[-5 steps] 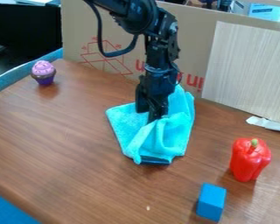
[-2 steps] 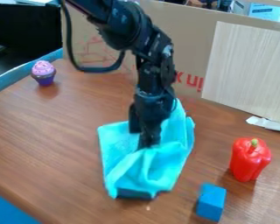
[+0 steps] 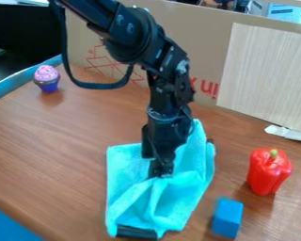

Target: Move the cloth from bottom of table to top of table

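The black gripper hangs down over the middle of the table, its tips pressed into the light blue cloth. The cloth bunches up around the tips and spreads out crumpled on the brown table, stretching from behind the gripper toward the front edge. A dark piece peeks out from under the cloth's front end. How the fingers stand is hidden by the folds and the gripper's body.
A red pepper stands at the right, and a blue block sits close to the cloth's right front side. A purple cupcake is at the far left. Cardboard walls off the back edge.
The gripper has come forward, toward the table's front edge, and the cloth has slid along with it. The cloth's front end now lies left of the blue block.
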